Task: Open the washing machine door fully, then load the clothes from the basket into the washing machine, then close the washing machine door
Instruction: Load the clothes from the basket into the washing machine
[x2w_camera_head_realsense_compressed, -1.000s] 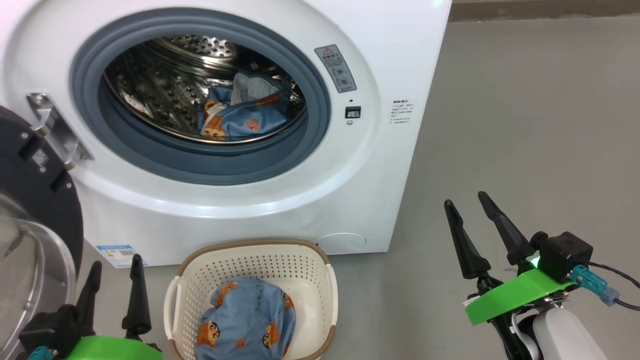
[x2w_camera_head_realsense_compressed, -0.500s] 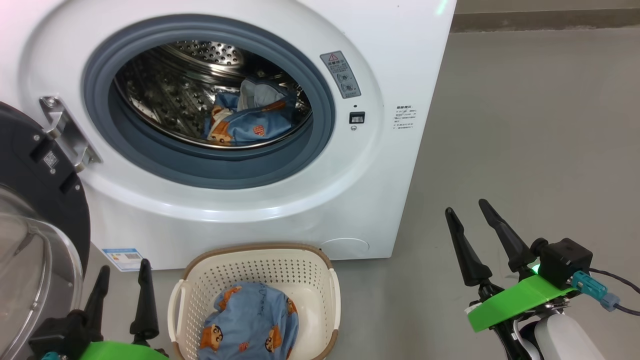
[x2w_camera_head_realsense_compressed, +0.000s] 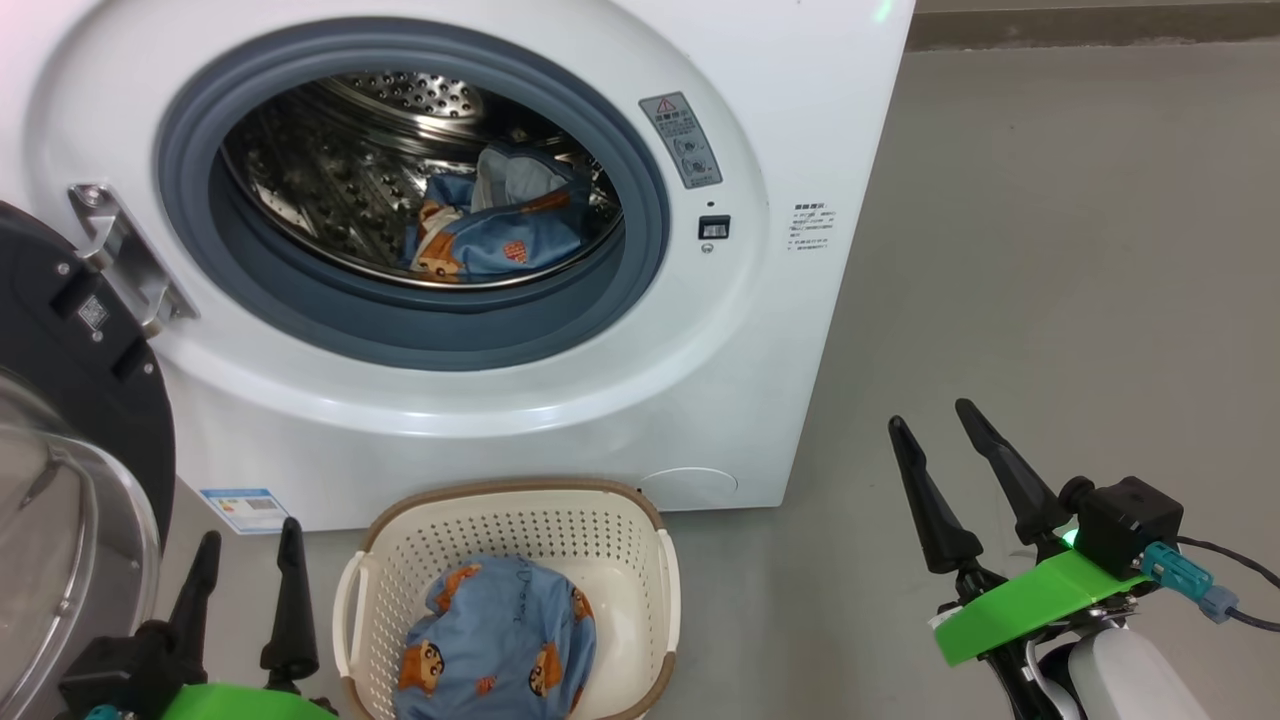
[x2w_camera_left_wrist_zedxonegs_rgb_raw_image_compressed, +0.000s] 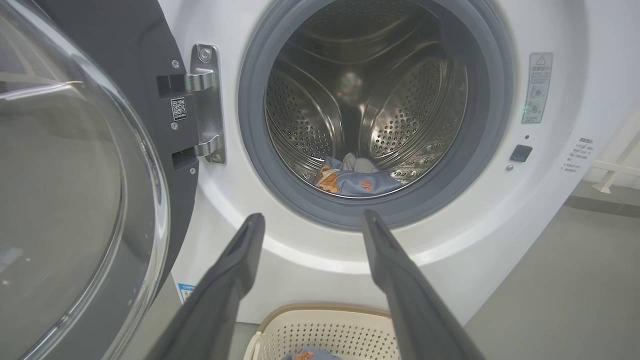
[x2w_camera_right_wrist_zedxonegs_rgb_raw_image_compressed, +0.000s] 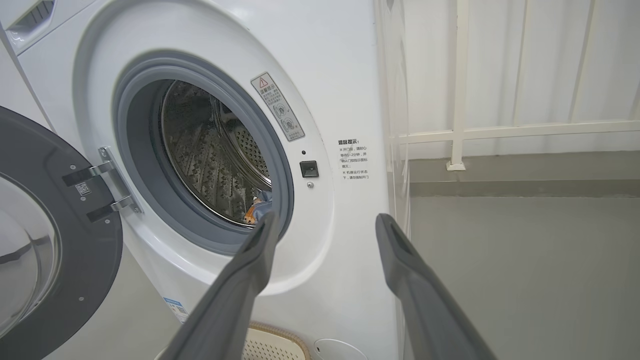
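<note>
Left pincer (x2w_camera_head_realsense_compressed: 250, 535): fingers apart and holding nothing, low between the open door and the basket, tips pointing up at the washer.
Right pincer (x2w_camera_head_realsense_compressed: 930, 416): fingers apart and empty, on a green bracket (x2w_camera_head_realsense_compressed: 1030, 600), over bare grey floor (x2w_camera_head_realsense_compressed: 1050, 250) well to the right of the machine.
Basket (x2w_camera_head_realsense_compressed: 510, 487): cream perforated plastic with a brown rim, on the floor just before the machine's foot, between the two pincers.
Clothes in the basket (x2w_camera_head_realsense_compressed: 500, 640): one bundled light blue garment printed with orange-brown cartoon faces.
Washing machine (x2w_camera_head_realsense_compressed: 560, 420): white front loader, mouth uncovered. A grey gasket (x2w_camera_head_realsense_compressed: 400, 345) rings the perforated steel drum (x2w_camera_head_realsense_compressed: 330, 180).
Clothes in the drum (x2w_camera_head_realsense_compressed: 495, 235): a second blue printed garment at the drum's bottom, white lining showing.
Washing machine door (x2w_camera_head_realsense_compressed: 70, 340): stands open at the machine's left on a metal hinge (x2w_camera_head_realsense_compressed: 120, 255), dark grey inner face and clear bulging glass toward the robot.
Left wrist view adds: a straight look down the drum to its back wall and ribs, and a small code sticker (x2w_camera_left_wrist_zedxonegs_rgb_raw_image_compressed: 178, 109) on the door beside the hinge.
Right wrist view adds: the washer seen at a slant, with a white railing (x2w_camera_right_wrist_zedxonegs_rgb_raw_image_compressed: 457, 85) beyond its side.
</note>
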